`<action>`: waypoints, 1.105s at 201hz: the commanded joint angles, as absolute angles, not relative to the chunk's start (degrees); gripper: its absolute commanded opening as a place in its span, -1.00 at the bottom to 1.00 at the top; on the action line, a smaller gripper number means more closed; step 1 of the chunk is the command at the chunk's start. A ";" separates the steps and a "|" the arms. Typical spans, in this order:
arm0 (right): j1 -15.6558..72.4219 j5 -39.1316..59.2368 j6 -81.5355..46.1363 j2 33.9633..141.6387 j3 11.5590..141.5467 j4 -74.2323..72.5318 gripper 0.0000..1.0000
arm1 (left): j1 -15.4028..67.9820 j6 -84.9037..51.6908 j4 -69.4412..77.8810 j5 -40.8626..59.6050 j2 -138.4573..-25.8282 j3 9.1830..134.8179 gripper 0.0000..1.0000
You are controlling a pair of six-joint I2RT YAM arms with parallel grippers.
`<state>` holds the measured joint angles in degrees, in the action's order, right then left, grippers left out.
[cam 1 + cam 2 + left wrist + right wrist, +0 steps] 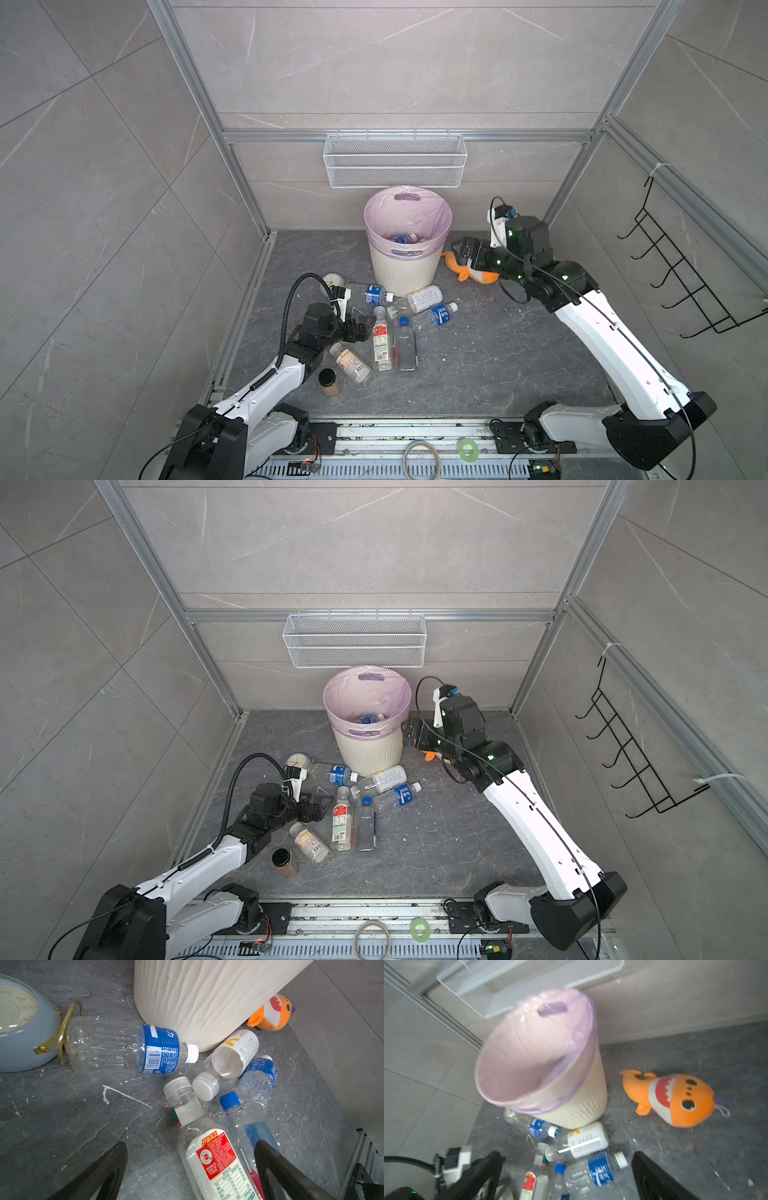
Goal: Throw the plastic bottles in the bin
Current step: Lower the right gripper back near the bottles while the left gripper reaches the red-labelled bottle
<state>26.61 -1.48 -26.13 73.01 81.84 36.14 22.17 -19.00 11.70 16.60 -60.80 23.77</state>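
Tape roll (pixel 459 449) on rail (pixel 374 432); bottles (pixel 381 345) on scuffed floor (pixel 490 357); tiled walls (pixel 395 62).

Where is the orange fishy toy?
In a top view, the orange plush shark lies on the floor just right of the bin, by the back wall. The open right gripper partly hides it.
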 commanded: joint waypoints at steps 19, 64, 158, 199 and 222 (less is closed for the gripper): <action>26.60 -4.55 -24.98 63.13 63.12 30.67 0.98 | 26.38 -17.38 9.72 12.09 -57.63 24.10 0.98; 26.62 -7.82 -25.65 53.96 45.95 28.88 0.98 | 31.01 -21.43 3.35 4.28 -56.30 26.87 0.99; 27.08 -9.85 -27.83 44.27 27.34 20.43 1.00 | 40.39 -31.80 -17.83 -5.95 -62.49 39.94 0.97; 27.51 -10.37 -27.99 41.84 25.79 18.92 1.00 | 43.80 -34.87 -22.80 -7.64 -66.27 42.42 0.93; 27.60 -10.90 -28.23 41.66 25.40 18.35 1.00 | 45.15 -36.31 -23.76 -8.43 -68.74 43.32 0.89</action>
